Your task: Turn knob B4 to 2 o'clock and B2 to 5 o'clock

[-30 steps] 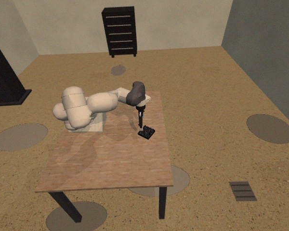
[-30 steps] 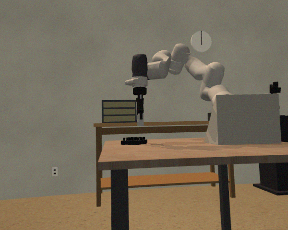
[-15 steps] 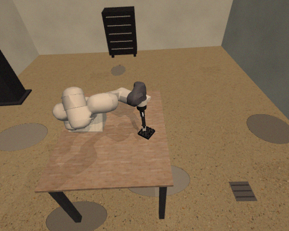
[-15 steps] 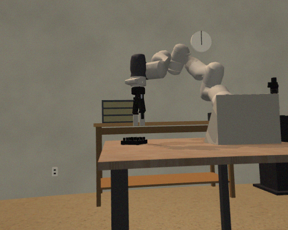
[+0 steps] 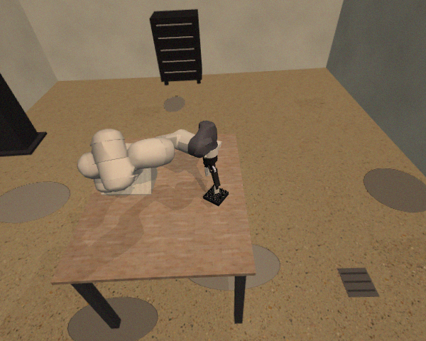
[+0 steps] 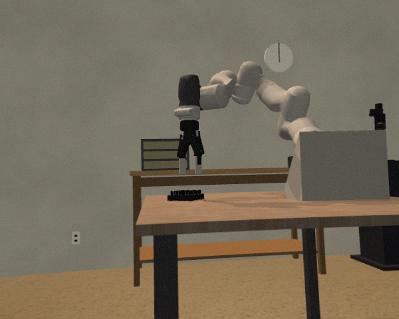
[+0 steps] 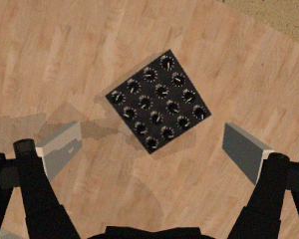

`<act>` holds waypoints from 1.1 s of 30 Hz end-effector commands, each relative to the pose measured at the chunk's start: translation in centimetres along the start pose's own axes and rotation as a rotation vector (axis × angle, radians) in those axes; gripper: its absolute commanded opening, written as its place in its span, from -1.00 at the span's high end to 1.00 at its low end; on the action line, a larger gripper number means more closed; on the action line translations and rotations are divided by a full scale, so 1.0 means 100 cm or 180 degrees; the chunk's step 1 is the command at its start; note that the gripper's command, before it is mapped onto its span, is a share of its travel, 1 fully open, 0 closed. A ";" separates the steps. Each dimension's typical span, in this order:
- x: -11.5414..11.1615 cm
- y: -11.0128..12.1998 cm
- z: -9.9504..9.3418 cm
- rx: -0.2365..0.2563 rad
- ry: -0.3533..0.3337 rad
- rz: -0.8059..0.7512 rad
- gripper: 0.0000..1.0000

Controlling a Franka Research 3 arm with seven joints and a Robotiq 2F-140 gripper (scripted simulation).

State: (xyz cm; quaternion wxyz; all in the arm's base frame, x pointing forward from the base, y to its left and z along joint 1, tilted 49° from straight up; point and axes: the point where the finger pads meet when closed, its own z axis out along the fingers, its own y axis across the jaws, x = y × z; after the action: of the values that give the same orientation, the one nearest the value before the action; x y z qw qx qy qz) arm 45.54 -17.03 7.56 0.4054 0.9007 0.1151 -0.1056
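The knob box (image 7: 159, 102) is a small black square with a four-by-four grid of knobs. It stands on the wooden table near the right edge in the top view (image 5: 216, 195) and near the left end in the exterior view (image 6: 185, 195). It sits turned about 45 degrees in the wrist view. The knob lines are clear enough to read in the wrist view; the printed names are too small to read. My gripper (image 7: 151, 134) hangs well above the box, pointing straight down, fingers wide open and empty. It also shows in the top view (image 5: 214, 187) and the exterior view (image 6: 190, 169).
The robot's white base block (image 6: 337, 165) stands on the table at the arm side. The table's edge (image 5: 242, 190) runs close beside the box. A second wooden table (image 6: 210, 175) stands behind.
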 end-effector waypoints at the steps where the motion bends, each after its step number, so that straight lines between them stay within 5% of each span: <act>1: 0.001 0.004 -0.002 0.0024 -0.0018 -0.0497 -1.00; 33: 0.010 0.023 -0.006 0.0029 -0.0014 -0.1815 -1.00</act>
State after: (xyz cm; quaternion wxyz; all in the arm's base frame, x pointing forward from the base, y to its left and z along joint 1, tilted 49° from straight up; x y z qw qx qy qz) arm 47.21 -17.94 9.16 0.3720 0.8516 0.3144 -0.1937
